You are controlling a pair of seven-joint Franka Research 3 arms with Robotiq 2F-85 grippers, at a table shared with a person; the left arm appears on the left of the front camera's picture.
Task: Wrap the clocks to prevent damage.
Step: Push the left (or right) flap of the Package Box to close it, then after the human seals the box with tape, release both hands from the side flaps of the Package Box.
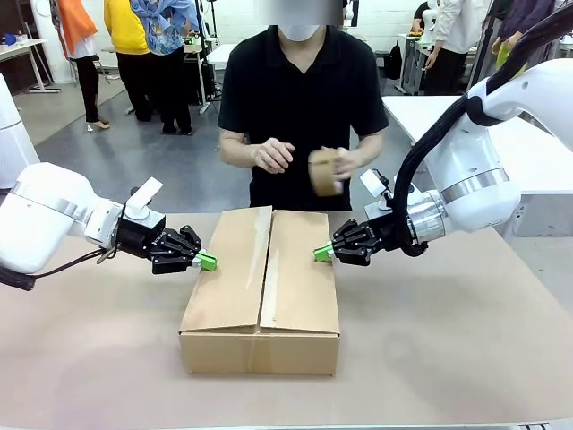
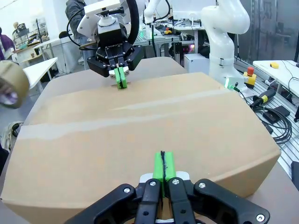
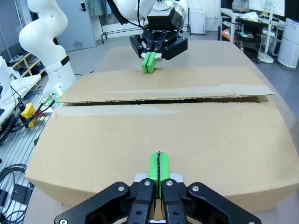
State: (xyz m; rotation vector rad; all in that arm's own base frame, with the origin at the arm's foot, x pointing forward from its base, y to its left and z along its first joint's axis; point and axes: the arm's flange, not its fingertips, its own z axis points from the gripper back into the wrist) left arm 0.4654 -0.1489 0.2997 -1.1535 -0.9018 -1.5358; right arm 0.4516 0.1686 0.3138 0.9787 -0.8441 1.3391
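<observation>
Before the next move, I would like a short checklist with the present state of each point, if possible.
1. Left fingers shut, tip at the cardboard box left side: ok.
2. Right fingers shut, tip at its right side: ok.
3. Both flaps folded down flat: ok.
4. Middle seam taped shut: not ok, a dark gap shows.
5. Tape roll ready in the person's hand: ok.
6. Clocks wrapped inside: cannot tell, box closed.

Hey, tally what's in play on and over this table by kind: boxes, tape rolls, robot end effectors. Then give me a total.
Cardboard box: 1
Tape roll: 1
End effectors: 2 (left end effector, right end effector)
Total: 4
</observation>
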